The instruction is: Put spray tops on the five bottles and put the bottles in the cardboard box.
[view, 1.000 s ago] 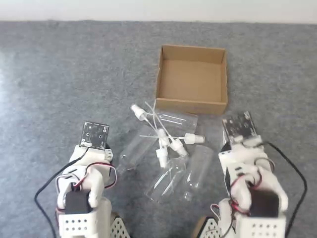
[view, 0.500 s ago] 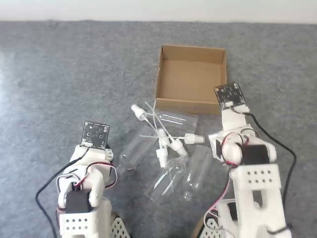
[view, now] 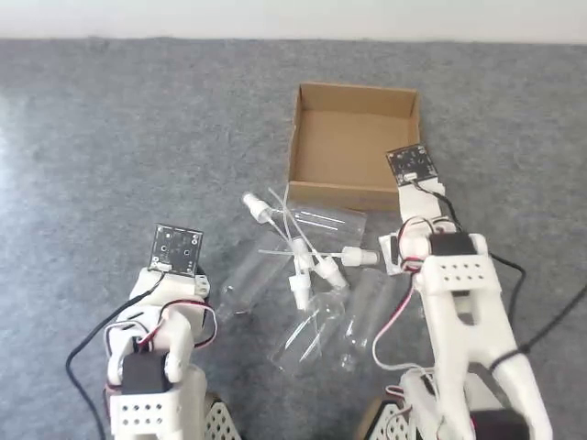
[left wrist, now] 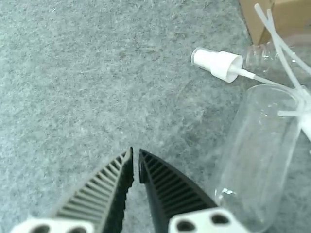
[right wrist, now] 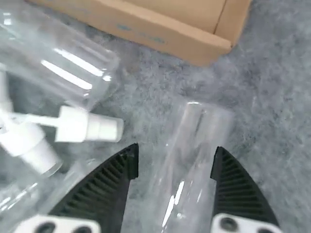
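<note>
— Two grippers are found nearest; how are they set?

— The left gripper (left wrist: 135, 153) is held over the carpet (left wrist: 73, 73), a little to one side of the pile, with its jaws all but pressed together and nothing between them. It is judged to be parked out of the way. The right gripper (right wrist: 175, 150) is spread wide, with one jaw to either side of a clear bottle (right wrist: 197, 131) lying on its side, so that it can be closed on the body.

— Is that bottle touched?

— Contact cannot be made out, since the clear wall is hard to read; it seems merely straddled.

— What is left just beyond it?

— A loose spray top (right wrist: 85, 127) is lying just beside it. Uncapped bottles (view: 307, 335) and further spray tops (view: 260, 207) are tangled between the arms, and no bottle is seen fitted. The capping is therefore judged not yet begun.

— And farthest off?

— The cardboard box (view: 353, 195) is stood open side up past the pile, with no bottle in it, presumably so that finished bottles can be lowered straight in.
</note>
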